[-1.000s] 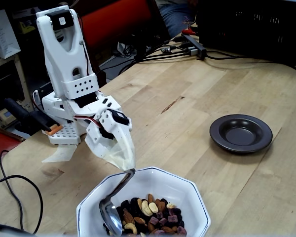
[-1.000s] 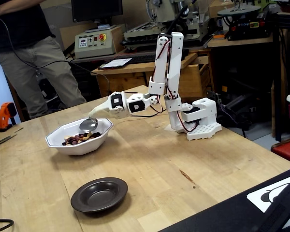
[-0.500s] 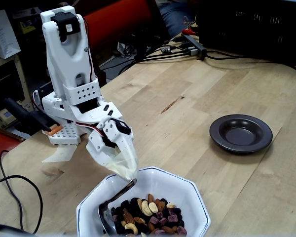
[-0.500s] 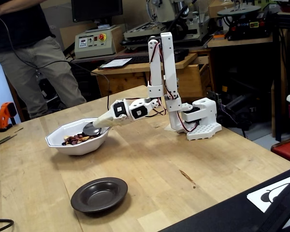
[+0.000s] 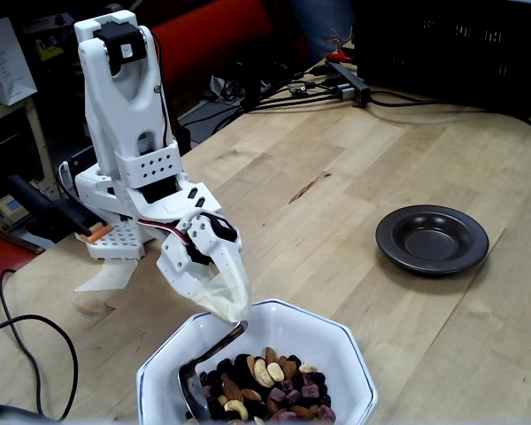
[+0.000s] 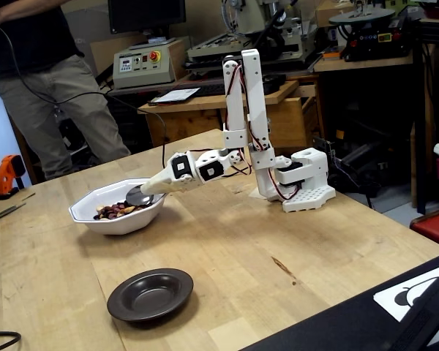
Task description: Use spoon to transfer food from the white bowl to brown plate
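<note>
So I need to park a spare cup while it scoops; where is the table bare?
Bare wood lies between the large white octagonal bowl and the small dark brown round plate, and across the stretch right of the plate in that view. Crowded: around the bowl, where the claw holds the silver spoon, and near the white arm base.

The white bowl point(image 5: 345, 354) sits at the bottom centre of a fixed view, large, octagonal, with a thin dark rim line; in the other fixed view it lies at the left middle point(image 6: 95, 219). The food point(image 5: 265, 390), a mix of pale cashews, brown almonds and dark and purple pieces, fills its lower part. The spoon point(image 5: 199, 376), shiny metal, slants down into the bowl's left side, its oval end among the nuts. The brown plate point(image 5: 432, 239), small, round, dark and bare, lies at the right middle, well apart from the bowl, and at the lower left in the other view point(image 6: 150, 294).
</note>
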You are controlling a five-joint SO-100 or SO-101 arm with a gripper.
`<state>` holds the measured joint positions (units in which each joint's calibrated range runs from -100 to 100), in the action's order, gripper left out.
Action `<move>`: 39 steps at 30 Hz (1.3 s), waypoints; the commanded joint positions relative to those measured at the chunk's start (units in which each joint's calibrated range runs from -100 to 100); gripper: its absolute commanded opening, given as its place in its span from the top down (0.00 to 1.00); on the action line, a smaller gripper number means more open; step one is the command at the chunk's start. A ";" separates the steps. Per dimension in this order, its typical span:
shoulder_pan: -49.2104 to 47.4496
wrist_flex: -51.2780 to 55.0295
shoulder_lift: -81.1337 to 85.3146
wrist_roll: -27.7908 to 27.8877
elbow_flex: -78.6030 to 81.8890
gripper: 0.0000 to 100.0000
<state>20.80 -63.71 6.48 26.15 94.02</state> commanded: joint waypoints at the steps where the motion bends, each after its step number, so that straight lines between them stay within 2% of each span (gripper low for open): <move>1: -0.28 -0.32 -0.11 -0.24 -0.57 0.95; 7: -1.99 -0.32 -0.11 -0.34 -0.57 0.95; 18: -13.17 -0.32 -0.11 -0.59 -0.66 0.96; 32: -17.84 -0.32 -0.02 -0.78 -0.75 0.96; 39: -17.40 -0.32 -0.02 -6.01 -2.43 0.96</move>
<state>4.38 -63.71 6.48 22.44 93.86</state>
